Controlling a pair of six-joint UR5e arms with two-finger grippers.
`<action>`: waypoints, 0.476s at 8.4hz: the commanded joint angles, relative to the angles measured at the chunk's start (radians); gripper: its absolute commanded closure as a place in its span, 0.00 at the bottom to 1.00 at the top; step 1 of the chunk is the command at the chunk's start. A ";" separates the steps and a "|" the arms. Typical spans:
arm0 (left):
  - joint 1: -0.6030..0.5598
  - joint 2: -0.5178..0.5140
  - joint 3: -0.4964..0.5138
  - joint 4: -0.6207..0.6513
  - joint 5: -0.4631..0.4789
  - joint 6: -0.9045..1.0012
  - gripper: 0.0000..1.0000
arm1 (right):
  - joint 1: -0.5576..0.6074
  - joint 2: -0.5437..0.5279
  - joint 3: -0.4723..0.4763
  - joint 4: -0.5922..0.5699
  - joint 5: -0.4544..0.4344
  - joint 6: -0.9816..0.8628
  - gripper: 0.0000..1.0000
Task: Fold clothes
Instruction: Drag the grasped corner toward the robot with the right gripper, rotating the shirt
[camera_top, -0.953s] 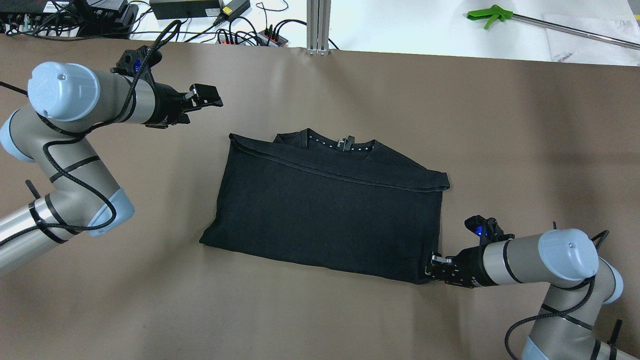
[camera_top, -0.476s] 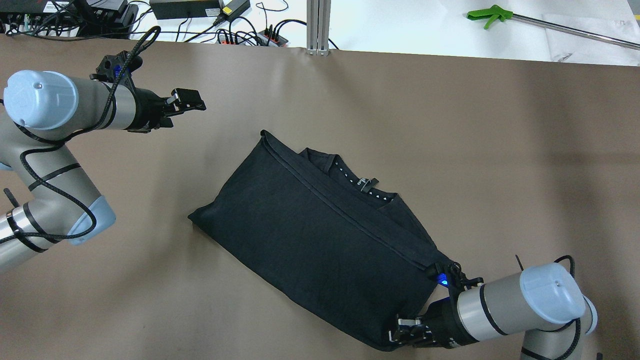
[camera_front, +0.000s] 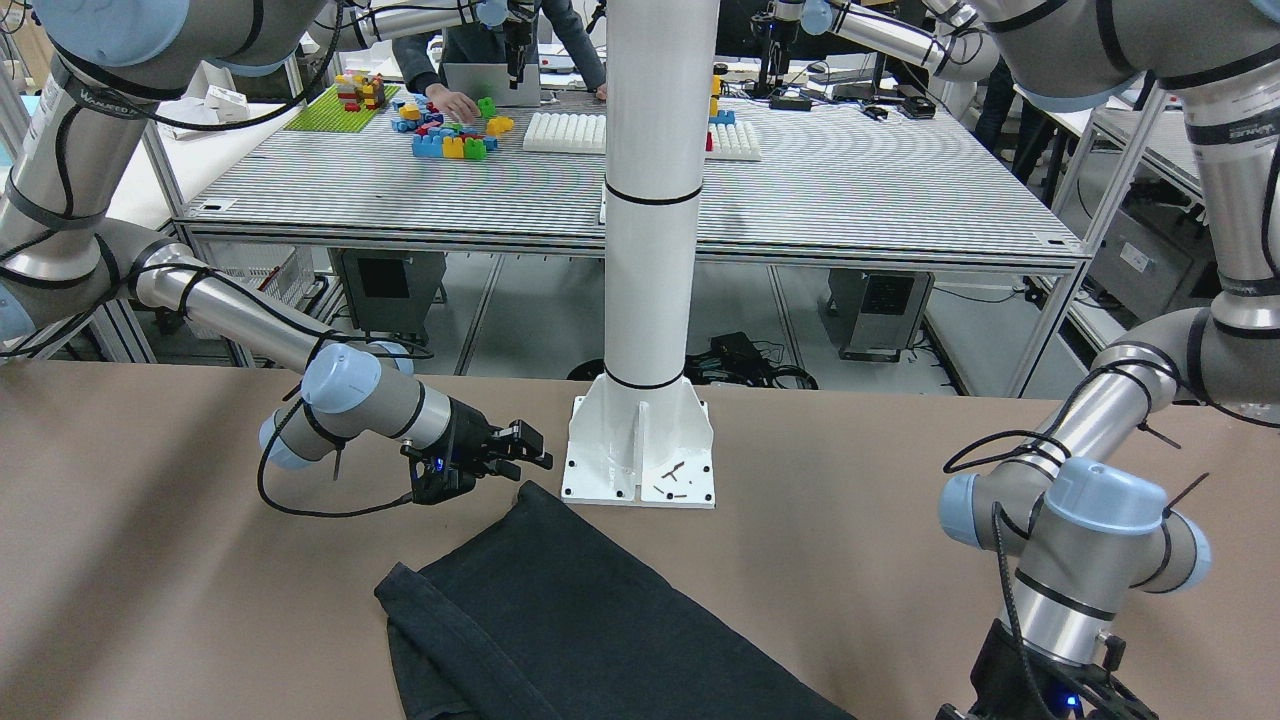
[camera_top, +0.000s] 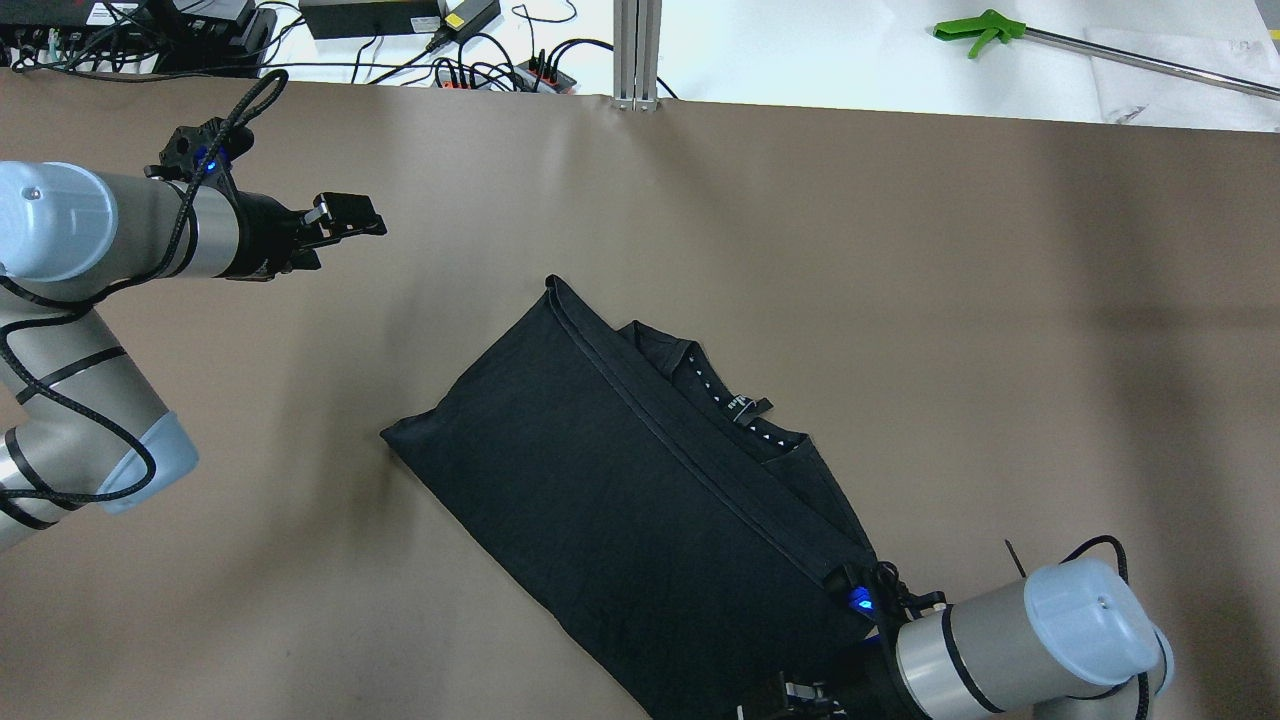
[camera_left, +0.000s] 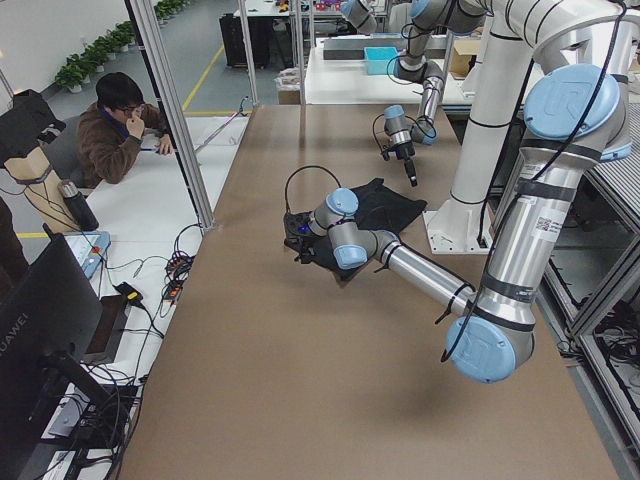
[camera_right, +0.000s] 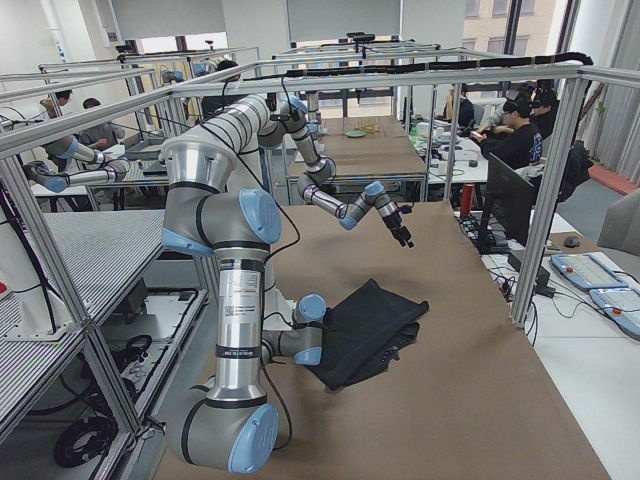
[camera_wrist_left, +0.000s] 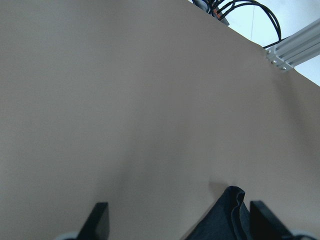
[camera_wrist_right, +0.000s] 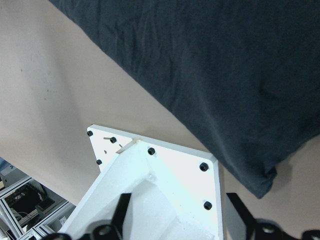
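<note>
Shirt (camera_top: 620, 500) askew at the robot-side edge: next fold may go crooked

Your black shirt lies folded on the table (camera_top: 950, 250). It slants from mid-table down to the robot-side edge, right of centre, with one corner just beside the white base plate (camera_front: 640, 460). The right gripper (camera_front: 528, 448) sits at that corner, fingers spread and nothing between them, as its wrist view shows. The left gripper (camera_top: 360, 215), also spread and empty, hovers toward the far left corner, well apart from the cloth.

Watch two things. A fold made now likely lands crooked, because no hem runs parallel to a table edge. A fresh pull at a single corner could also drag the top layer off the collar (camera_top: 740, 405).

Against the frame a second back, the shirt is turned off square and sits nearer the robot. The left gripper is further toward the left edge.
</note>
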 joint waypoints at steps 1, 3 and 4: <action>0.009 0.036 -0.023 -0.002 -0.011 -0.005 0.00 | 0.109 -0.037 0.001 -0.005 0.042 -0.005 0.06; 0.114 0.115 -0.121 -0.003 0.038 -0.054 0.00 | 0.193 -0.035 -0.006 -0.035 0.044 -0.010 0.06; 0.203 0.137 -0.163 -0.003 0.120 -0.103 0.00 | 0.232 -0.031 -0.006 -0.071 0.043 -0.014 0.06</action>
